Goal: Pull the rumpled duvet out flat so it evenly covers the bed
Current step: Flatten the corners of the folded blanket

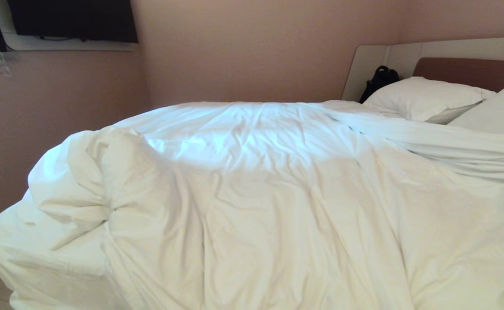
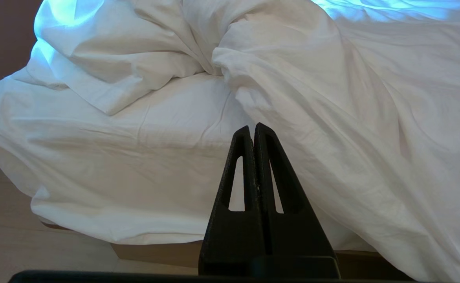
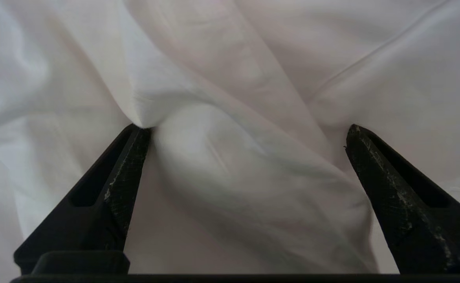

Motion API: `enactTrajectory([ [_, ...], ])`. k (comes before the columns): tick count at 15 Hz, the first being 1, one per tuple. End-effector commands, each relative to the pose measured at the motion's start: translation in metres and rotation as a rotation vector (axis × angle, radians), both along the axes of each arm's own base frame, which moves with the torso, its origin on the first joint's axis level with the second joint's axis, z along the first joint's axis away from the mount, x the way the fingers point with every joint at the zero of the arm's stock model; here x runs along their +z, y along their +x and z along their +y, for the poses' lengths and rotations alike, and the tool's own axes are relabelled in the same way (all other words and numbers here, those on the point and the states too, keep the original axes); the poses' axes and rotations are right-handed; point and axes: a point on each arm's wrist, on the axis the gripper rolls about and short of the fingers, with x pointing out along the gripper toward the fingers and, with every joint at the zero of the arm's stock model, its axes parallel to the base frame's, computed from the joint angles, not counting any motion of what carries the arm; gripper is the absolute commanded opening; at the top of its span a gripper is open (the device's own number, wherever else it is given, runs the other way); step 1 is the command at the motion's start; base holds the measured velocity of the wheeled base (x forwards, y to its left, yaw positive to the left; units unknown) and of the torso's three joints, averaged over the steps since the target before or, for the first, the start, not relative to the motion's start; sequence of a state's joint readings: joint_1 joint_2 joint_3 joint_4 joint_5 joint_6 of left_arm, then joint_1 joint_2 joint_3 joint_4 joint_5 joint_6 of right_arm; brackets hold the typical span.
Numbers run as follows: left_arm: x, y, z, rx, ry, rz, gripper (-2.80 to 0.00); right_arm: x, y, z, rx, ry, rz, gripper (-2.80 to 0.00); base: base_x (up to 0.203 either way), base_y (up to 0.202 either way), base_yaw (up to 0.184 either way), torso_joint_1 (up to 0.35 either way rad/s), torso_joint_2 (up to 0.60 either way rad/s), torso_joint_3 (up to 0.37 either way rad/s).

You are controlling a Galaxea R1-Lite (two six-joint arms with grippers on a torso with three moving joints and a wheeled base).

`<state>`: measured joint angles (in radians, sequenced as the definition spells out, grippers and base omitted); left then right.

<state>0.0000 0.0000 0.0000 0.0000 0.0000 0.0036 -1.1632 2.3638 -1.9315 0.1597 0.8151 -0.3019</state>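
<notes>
The white duvet (image 1: pixel 277 193) lies creased over most of the bed (image 2: pixel 167 251), bunched into a thick roll at the near left corner (image 1: pixel 105 181), where the mattress sheet (image 2: pixel 135 149) shows bare. Neither arm appears in the head view. My right gripper (image 3: pixel 247 129) is open wide and pressed into the duvet (image 3: pixel 230 165), a puffy fold of cloth bulging between its two fingers. My left gripper (image 2: pixel 252 127) is shut with nothing in it, parked low in front of the bed's near left corner, off the cloth.
Two white pillows (image 1: pixel 424 97) lie at the brown headboard (image 1: pixel 462 71) on the far right, a black bag (image 1: pixel 378 79) beside them. Pink walls close the far and left sides. Pale floor (image 2: pixel 13 236) runs along the bed's tan base.
</notes>
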Motion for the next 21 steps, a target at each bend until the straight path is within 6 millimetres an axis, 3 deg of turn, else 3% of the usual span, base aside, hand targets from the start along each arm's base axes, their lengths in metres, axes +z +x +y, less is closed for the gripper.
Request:
enactTrajectory([
  [1, 0.0, 0.0, 0.0, 0.0, -0.001, 0.0, -2.8, -0.008, 0.001, -0.001, 0.035, 0.029, -0.012, 0.0, 0.0, 0.0, 0.0, 0.0, 0.0, 0.0],
  [3, 0.0, 0.0, 0.0, 0.0, -0.001, 0.0, -2.8, -0.009, 0.001, 0.0, 0.041, 0.039, -0.014, 0.0, 0.0, 0.0, 0.0, 0.0, 0.0, 0.0],
  [4, 0.0, 0.0, 0.0, 0.0, -0.001, 0.0, -2.8, -0.008, 0.001, 0.0, 0.047, 0.042, -0.018, -2.8, 0.0, 0.0, 0.0, 0.0, 0.0, 0.0],
  [7, 0.0, 0.0, 0.0, 0.0, -0.001, 0.0, -2.8, 0.002, -0.001, 0.005, 0.053, 0.042, -0.028, -2.8, 0.0, 0.0, 0.0, 0.0, 0.0, 0.0],
  [14, 0.0, 0.0, 0.0, 0.0, -0.001, 0.0, -2.8, 0.057, -0.027, 0.038, 0.145, 0.145, -0.09, -2.8, 0.0, 0.0, 0.0, 0.0, 0.0, 0.0],
  [19, 0.0, 0.0, 0.0, 0.0, -0.001, 0.0, -2.8, 0.095, -0.047, 0.08, 0.203, 0.263, -0.112, -2.8, 0.0, 0.0, 0.0, 0.0, 0.0, 0.0],
  [21, 0.0, 0.0, 0.0, 0.0, -0.001, 0.0, -2.8, 0.114, -0.057, 0.108, 0.251, 0.276, -0.131, -2.8, 0.0, 0.0, 0.0, 0.0, 0.0, 0.0],
])
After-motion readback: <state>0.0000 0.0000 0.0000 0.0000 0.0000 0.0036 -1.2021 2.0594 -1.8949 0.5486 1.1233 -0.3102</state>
